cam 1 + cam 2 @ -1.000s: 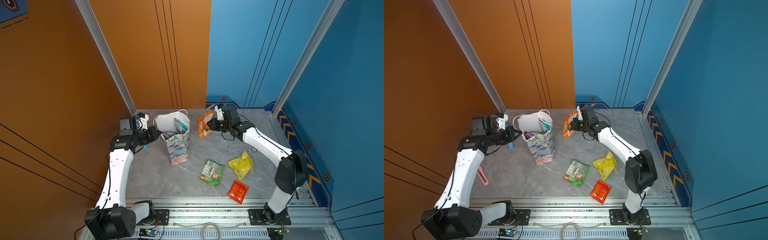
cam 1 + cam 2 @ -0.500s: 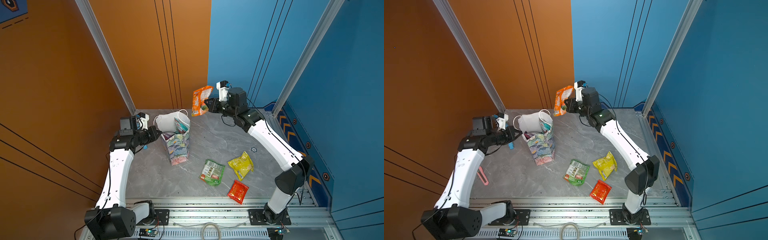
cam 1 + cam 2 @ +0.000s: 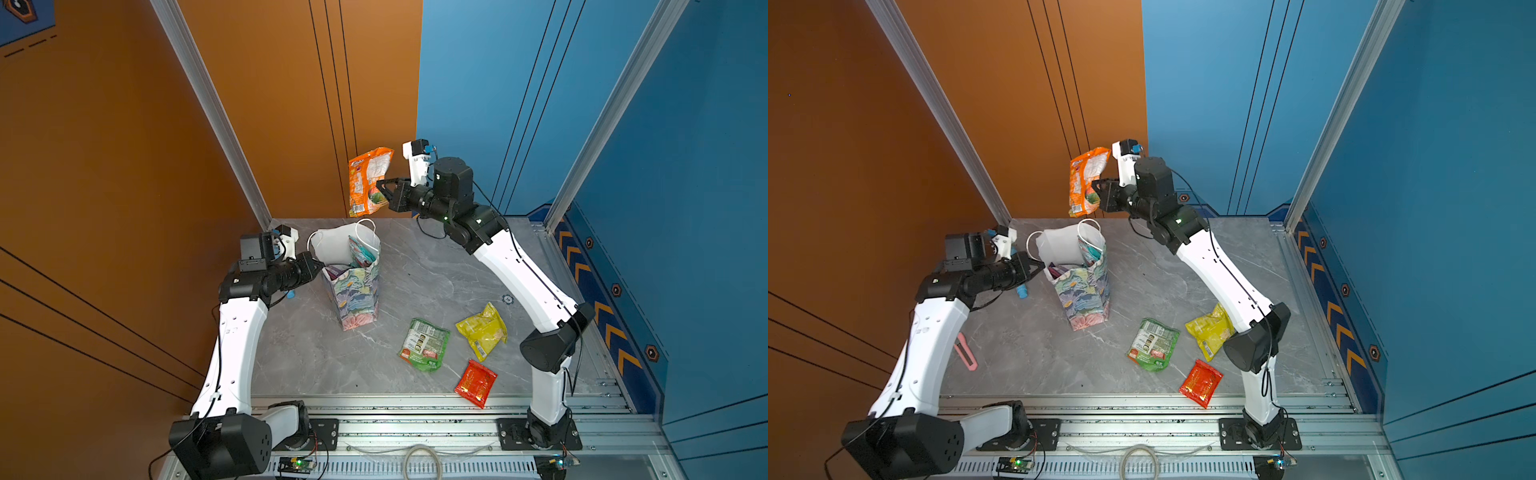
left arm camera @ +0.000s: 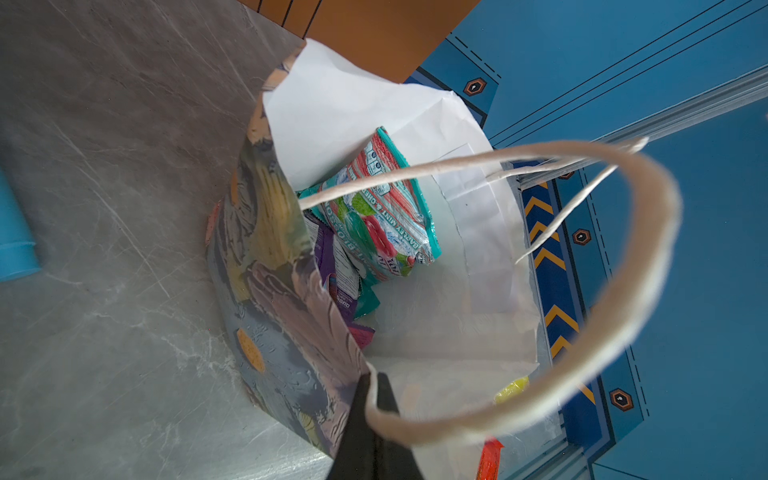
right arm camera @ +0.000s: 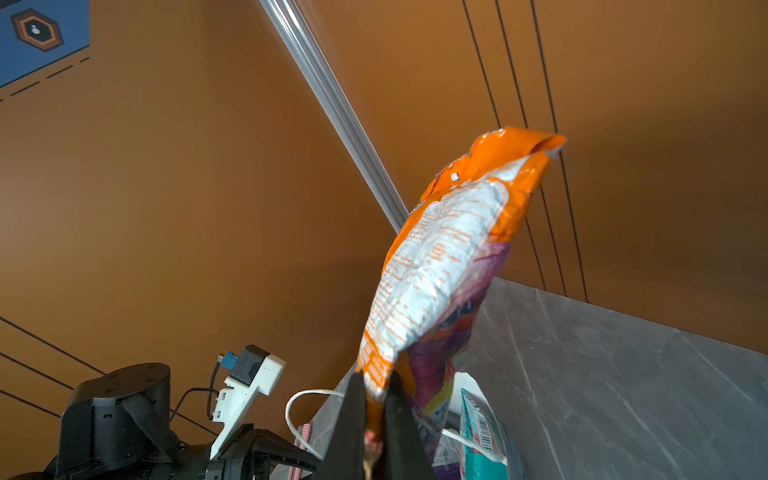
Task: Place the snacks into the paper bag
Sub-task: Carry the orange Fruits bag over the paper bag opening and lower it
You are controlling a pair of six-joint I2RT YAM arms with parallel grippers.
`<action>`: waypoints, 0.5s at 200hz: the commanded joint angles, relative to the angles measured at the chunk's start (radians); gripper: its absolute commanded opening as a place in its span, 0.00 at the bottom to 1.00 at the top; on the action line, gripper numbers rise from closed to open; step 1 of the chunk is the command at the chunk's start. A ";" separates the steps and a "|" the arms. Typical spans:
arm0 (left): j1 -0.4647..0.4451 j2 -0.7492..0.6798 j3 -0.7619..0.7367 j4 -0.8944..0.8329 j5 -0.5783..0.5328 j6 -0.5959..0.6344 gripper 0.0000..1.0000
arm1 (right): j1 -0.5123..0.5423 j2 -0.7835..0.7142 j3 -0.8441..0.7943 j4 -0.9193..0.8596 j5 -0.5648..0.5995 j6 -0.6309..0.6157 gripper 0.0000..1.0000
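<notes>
The right gripper (image 3: 380, 189) is pressed together on the right side edge of an orange snack packet (image 3: 368, 183), which it holds in the air above the back edge of the tabletop (image 3: 436, 270), up and just behind the mouth of the paper bag (image 3: 357, 291). Most of the packet stands free above the pinch. The right wrist view shows the film crumpled where the jaws bite, so it looks light, soft and rather slippery. A hold on the flat side edge seems safer than one across the puffy middle. The left gripper (image 4: 370, 399) is closed on the near rim of the bag, next to a white cord handle (image 4: 623, 291), and appears to hold the mouth open and steady. The bag stands upright toward the back left of the tabletop. It is thin paper and probably tips or folds easily, so that pinch matters. Inside it are a teal packet (image 4: 382, 212) leaning on the white wall and a purple packet (image 4: 328, 249) beside it. A green packet (image 3: 424, 344), a yellow packet (image 3: 482, 330) and a red packet (image 3: 476, 382) lie flat toward the front right corner, well apart from the bag. They are thin, so an edge or corner looks the likeliest place to pick them up.
</notes>
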 commanded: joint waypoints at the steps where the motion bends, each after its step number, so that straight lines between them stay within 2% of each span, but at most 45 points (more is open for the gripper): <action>1: -0.008 -0.012 -0.002 0.033 0.032 -0.001 0.00 | 0.042 0.043 0.087 -0.023 -0.047 -0.019 0.00; 100: -0.009 -0.007 0.002 0.034 0.031 0.004 0.00 | 0.088 0.078 0.051 -0.074 -0.049 -0.025 0.00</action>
